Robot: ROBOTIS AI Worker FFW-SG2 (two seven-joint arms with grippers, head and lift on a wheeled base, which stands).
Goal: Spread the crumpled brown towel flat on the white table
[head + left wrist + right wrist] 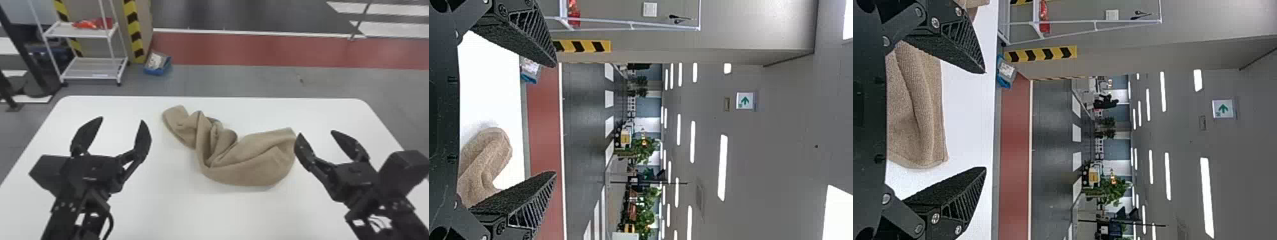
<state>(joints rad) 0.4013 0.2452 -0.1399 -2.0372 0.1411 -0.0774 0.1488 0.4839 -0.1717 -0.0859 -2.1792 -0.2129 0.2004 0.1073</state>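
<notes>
"Where is the brown towel (252, 167) now?"

"Crumpled on the white worktop (172, 204), between the left gripper (122, 119) and the right gripper (316, 132), all fingers wide and empty. I think grasping is first step; each should pinch one end."

The left gripper (122, 118) and the right gripper (316, 132) are wide open, pointing far, on black arms reaching in from the near side.
</notes>
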